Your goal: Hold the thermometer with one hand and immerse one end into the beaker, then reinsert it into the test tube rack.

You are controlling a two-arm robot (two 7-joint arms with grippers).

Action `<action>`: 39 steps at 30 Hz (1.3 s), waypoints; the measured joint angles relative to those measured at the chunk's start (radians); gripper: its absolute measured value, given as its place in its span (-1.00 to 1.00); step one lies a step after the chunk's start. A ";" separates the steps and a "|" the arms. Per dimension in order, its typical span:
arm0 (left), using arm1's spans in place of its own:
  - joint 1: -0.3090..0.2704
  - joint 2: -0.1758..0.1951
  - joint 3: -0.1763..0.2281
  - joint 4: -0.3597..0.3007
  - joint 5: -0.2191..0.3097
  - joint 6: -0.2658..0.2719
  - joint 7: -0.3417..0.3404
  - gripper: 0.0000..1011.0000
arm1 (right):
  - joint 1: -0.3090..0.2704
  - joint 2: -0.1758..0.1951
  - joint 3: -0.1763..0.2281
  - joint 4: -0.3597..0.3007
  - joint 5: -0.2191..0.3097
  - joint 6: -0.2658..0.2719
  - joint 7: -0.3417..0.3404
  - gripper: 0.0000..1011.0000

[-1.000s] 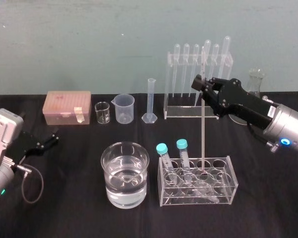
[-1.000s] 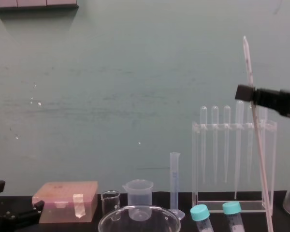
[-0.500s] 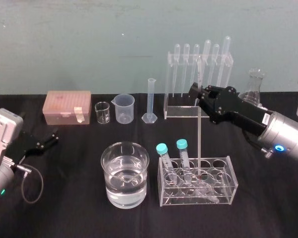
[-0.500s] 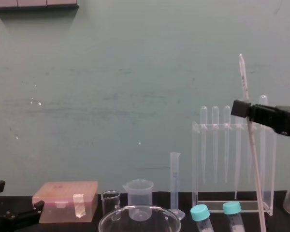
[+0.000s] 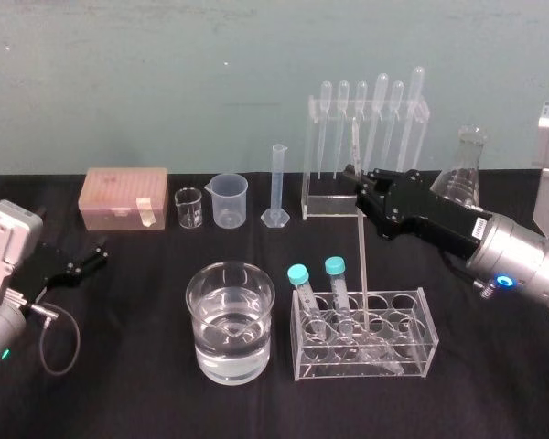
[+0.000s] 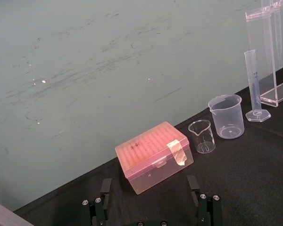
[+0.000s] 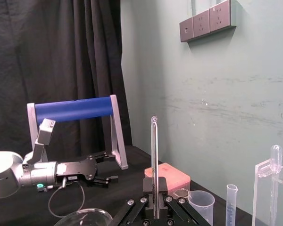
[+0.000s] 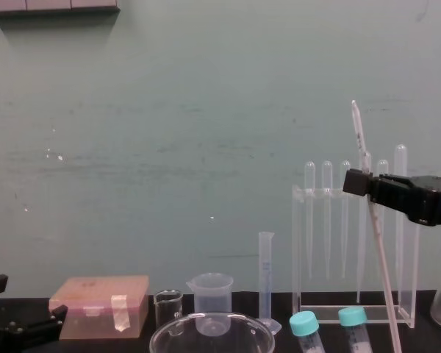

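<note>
My right end effector (image 5: pixel 355 174) reaches in from the right edge of the worktop (image 5: pixel 119 384) and hangs well above it. Its two black fingers are pinched tight on the thermometer (image 5: pixel 360 242), a little below the rod's top end. The wrist view shows the rod standing straight up out of the closed fingers. From the chest view it stands slightly off upright, with its top leaning toward the left edge.

The thermometer's lower end drops into the back row of holes in the low clear test tube rack (image 5: pixel 421 361). That rack sits near the front edge, and the rod stands just beside the two teal-capped tubes (image 5: pixel 335 267) already in it. I cannot tell whether the tip reaches the rack's floor.

The beaker (image 5: pixel 192 306) stands just beside the rack on its left-edge side, near the middle of the front edge. It is partly filled with clear liquid and apart from the thermometer. The tall pipette stand (image 5: pixel 334 206) stands along the back edge, behind my right end effector.

My left end effector (image 5: pixel 90 259) lies near the left edge with its fingers spread wide and nothing between them, facing the pink tip box (image 5: pixel 125 198).
</note>
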 joint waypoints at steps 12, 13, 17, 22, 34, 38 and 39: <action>0.000 0.000 0.000 0.000 0.000 0.000 0.000 0.99 | 0.000 -0.001 0.000 0.001 -0.009 -0.001 -0.003 -0.89; 0.000 0.000 0.000 0.000 0.000 0.000 0.000 0.99 | 0.000 -0.001 0.000 0.001 -0.008 -0.001 -0.003 -0.88; 0.000 0.000 0.000 0.000 0.000 0.000 0.000 0.99 | 0.000 -0.001 0.000 0.001 -0.007 -0.001 -0.003 -0.70; 0.000 0.000 0.000 0.000 0.000 0.000 0.000 0.99 | 0.000 -0.001 0.000 0.001 -0.006 -0.001 -0.003 -0.40; 0.000 0.000 0.000 0.000 0.000 0.000 0.000 0.99 | 0.001 -0.001 0.000 0.001 -0.005 -0.001 -0.003 0.40; 0.000 0.000 0.000 0.000 0.000 0.000 0.000 0.99 | 0.001 -0.001 0.000 0.001 -0.005 -0.001 -0.003 0.63; 0.000 0.000 0.000 0.000 0.000 0.000 0.000 0.99 | 0.001 -0.001 0.000 0.001 -0.005 -0.001 -0.003 0.66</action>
